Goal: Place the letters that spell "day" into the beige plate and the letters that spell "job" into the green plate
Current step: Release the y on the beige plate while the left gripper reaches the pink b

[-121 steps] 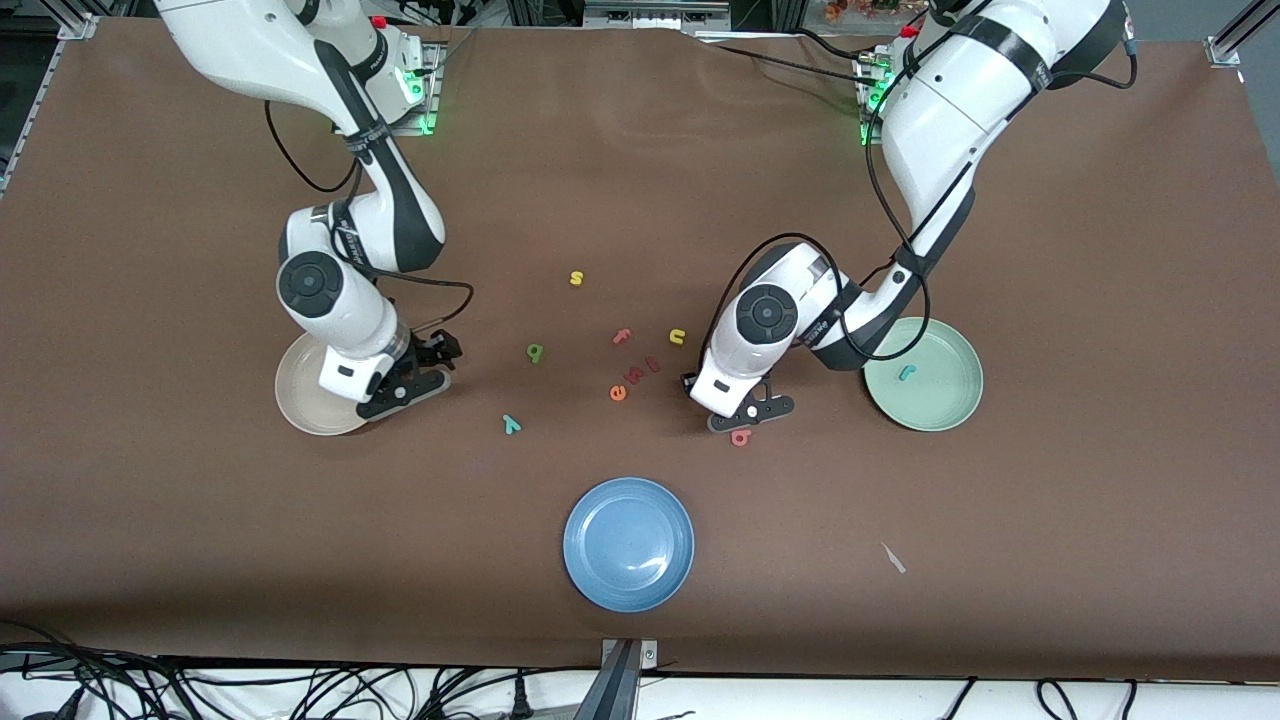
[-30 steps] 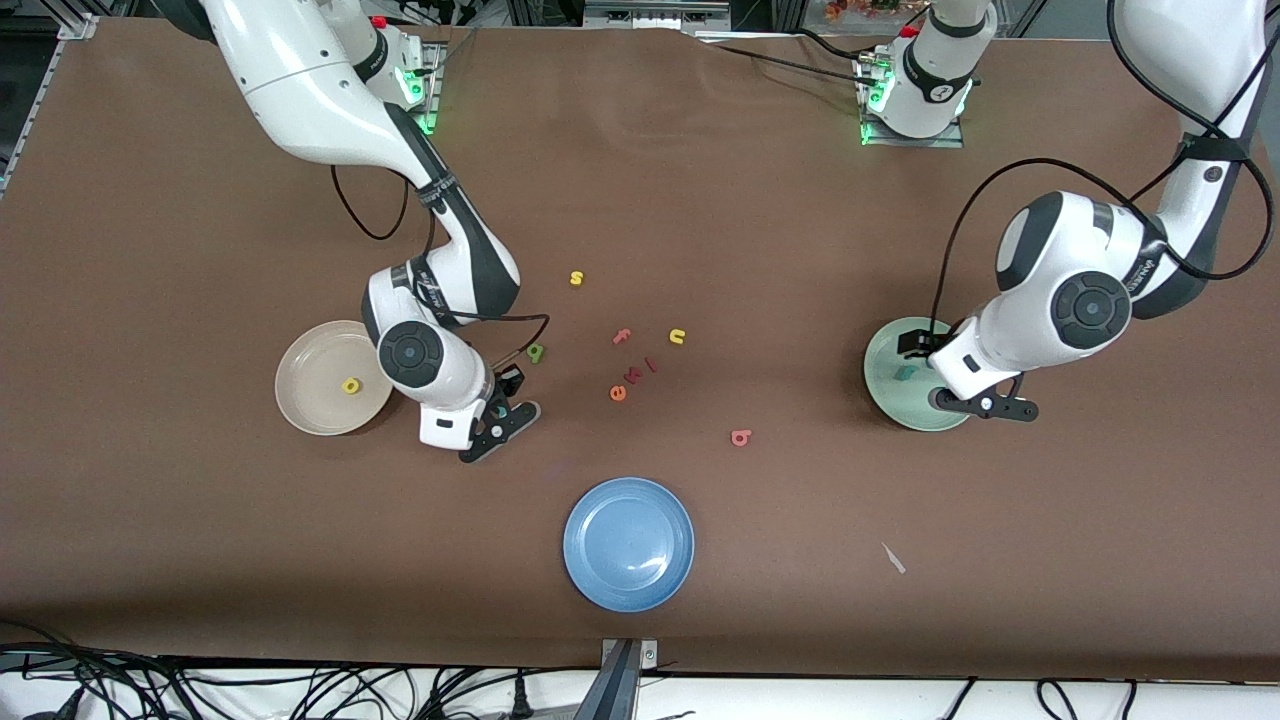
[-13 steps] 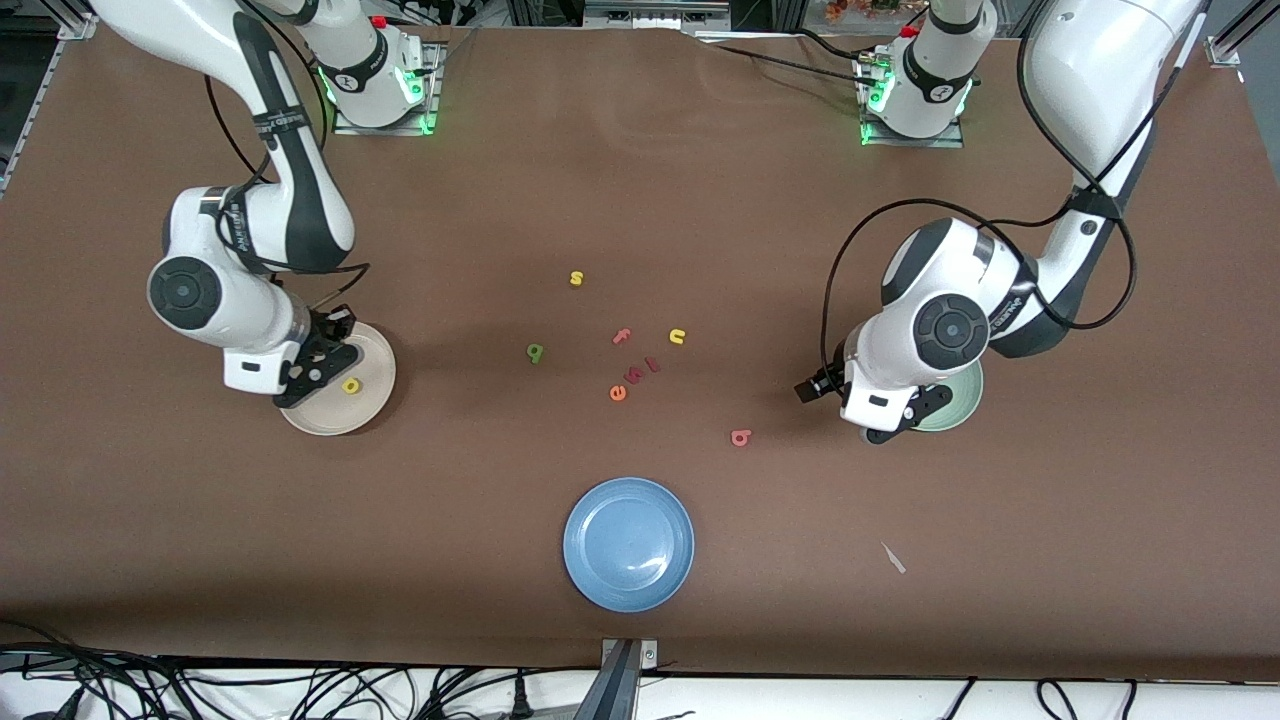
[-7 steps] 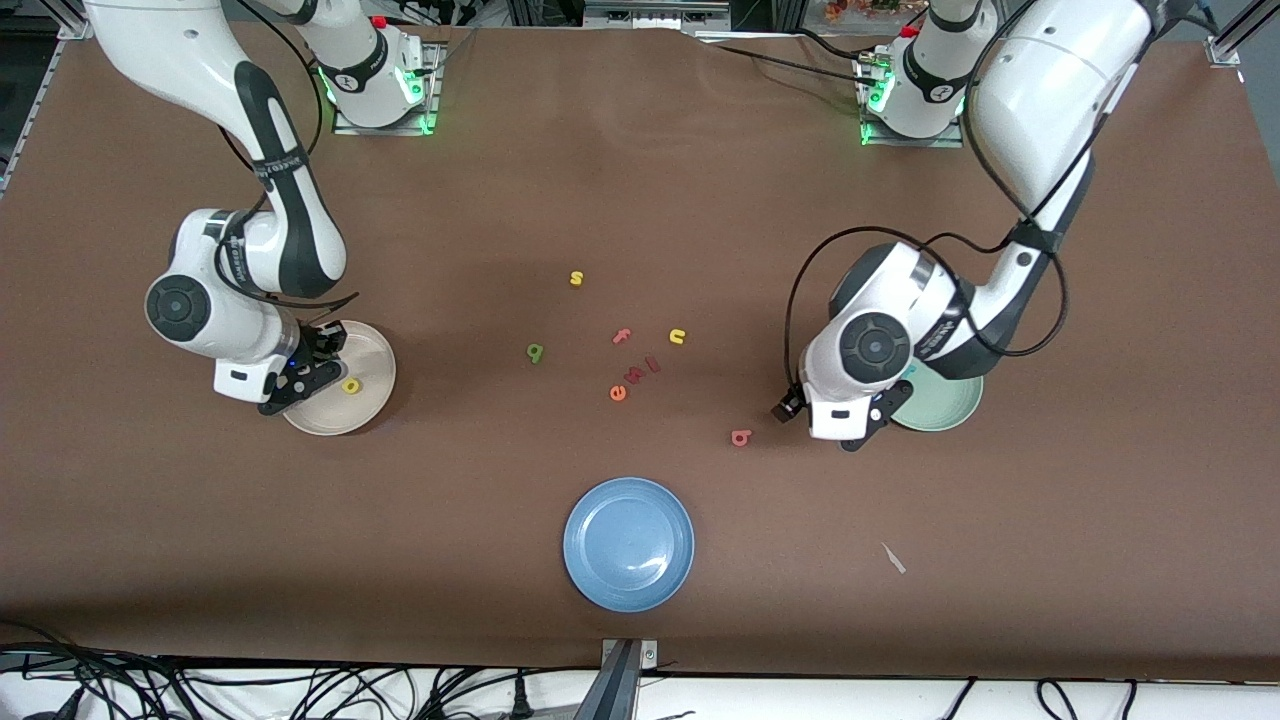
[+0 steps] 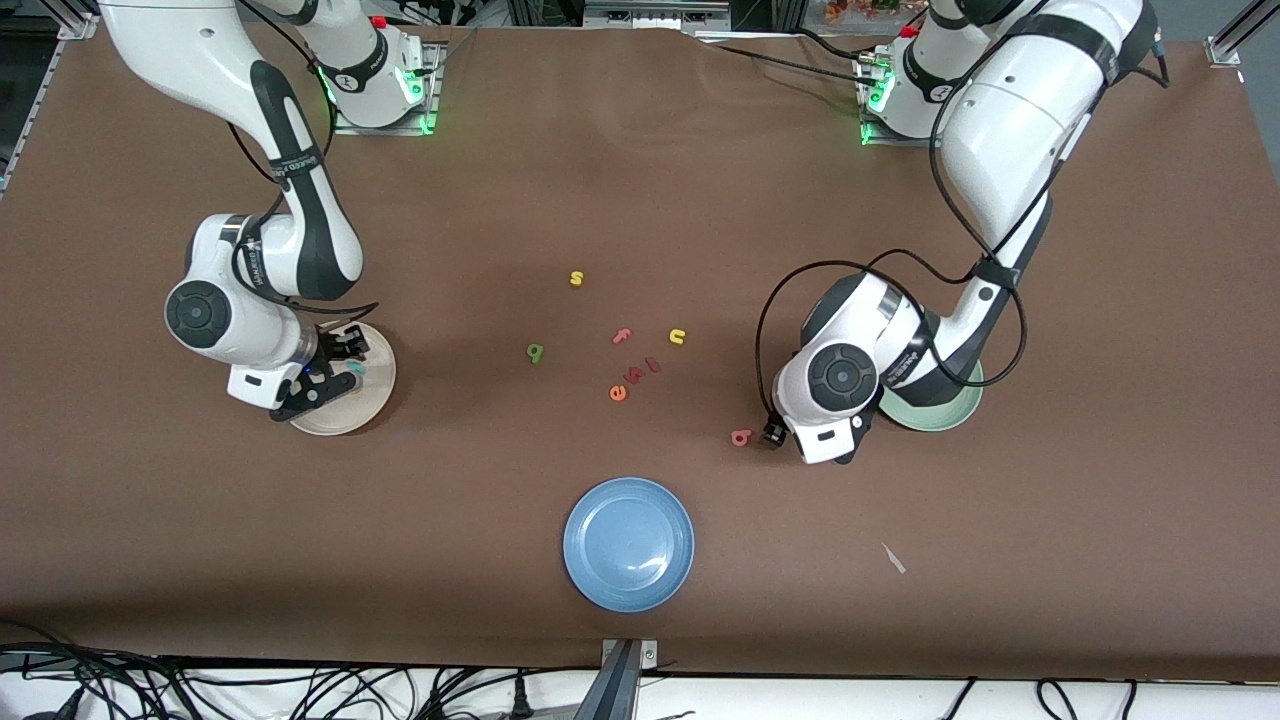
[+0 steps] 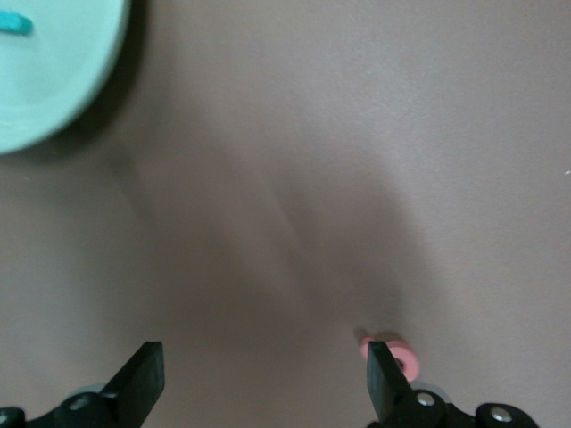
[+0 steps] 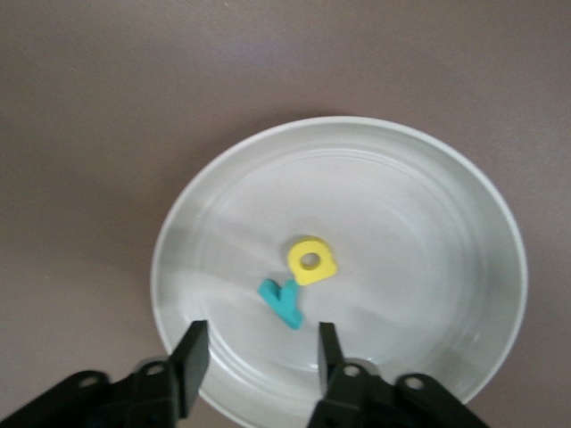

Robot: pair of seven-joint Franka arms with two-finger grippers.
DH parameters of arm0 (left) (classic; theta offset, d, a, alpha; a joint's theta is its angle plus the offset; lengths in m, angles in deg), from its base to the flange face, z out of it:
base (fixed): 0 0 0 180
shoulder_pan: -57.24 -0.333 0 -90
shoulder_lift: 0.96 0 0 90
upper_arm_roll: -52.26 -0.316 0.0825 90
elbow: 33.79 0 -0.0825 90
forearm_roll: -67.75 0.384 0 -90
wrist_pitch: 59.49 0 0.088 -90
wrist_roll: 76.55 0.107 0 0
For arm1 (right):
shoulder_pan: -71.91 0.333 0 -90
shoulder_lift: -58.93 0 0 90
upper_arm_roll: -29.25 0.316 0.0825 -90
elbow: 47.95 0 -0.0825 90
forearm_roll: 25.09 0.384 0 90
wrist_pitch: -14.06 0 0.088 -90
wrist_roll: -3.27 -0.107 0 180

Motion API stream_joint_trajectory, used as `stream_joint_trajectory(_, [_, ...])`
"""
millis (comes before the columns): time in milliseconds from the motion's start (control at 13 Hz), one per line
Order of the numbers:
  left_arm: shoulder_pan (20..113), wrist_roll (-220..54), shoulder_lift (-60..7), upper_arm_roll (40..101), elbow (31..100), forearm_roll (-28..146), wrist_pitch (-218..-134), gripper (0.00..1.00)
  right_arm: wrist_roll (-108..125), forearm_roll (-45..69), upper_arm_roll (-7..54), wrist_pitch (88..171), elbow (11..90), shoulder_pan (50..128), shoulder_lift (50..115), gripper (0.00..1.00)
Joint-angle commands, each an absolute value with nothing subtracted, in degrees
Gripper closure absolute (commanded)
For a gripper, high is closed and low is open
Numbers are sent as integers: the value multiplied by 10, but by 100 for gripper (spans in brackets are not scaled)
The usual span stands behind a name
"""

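Observation:
My right gripper (image 7: 259,352) hangs open just over the beige plate (image 7: 428,223), with nothing between its fingers. A yellow d (image 7: 310,261) and a teal y (image 7: 284,303) lie side by side in that plate (image 5: 370,400). The dark green a (image 5: 535,352) lies on the table toward the middle. My left gripper (image 6: 265,379) is open wide and low over bare table, and the salmon b (image 6: 397,352) sits just outside one finger. The b (image 5: 740,437) lies beside that hand. The green plate (image 5: 945,412) holds a teal j (image 6: 13,22) and is partly hidden by the left arm.
Loose letters lie mid-table: a yellow s (image 5: 576,278), a pink f (image 5: 622,337), a yellow u (image 5: 677,337) and an orange e (image 5: 618,393) with small red pieces beside it. A blue plate (image 5: 628,543) stands nearer the front camera. A pale scrap (image 5: 893,558) lies toward the left arm's end.
My right gripper is opening, and the teal y now lies in the beige plate. My left arm has swung from the green plate over to the salmon b, fingers still open.

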State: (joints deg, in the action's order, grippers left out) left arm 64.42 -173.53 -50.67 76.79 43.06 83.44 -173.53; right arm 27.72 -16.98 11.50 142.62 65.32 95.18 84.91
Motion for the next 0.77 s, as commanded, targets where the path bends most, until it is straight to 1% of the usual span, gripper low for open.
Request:
stream_joint_trajectory(0, [674,-1766,-544,751,369,847,-1767,0,228,-157,125,1409,650,954,842,0])
stream_joint_trajectory(154, [671,-1766,-549,750,370,845,-1806,0,188,-112,136,1408,650,956,840,0])
stream_joint_trajectory(461, [674,-1808,-554,750,375,842,-1810,2,9,-107,194,1425,649,958,837,0])
stream_joint_trajectory(538, [674,-1816,-555,750,379,845,-1810,4,-35,-107,204,1433,649,961,838,0])
stream_joint_trajectory(614, [674,-1817,-558,750,379,845,-1810,10,-78,-108,209,1441,649,973,841,0])
stream_joint_trajectory(691, [674,-1827,-560,750,379,844,-1810,12,-117,-108,208,1460,651,995,844,0])
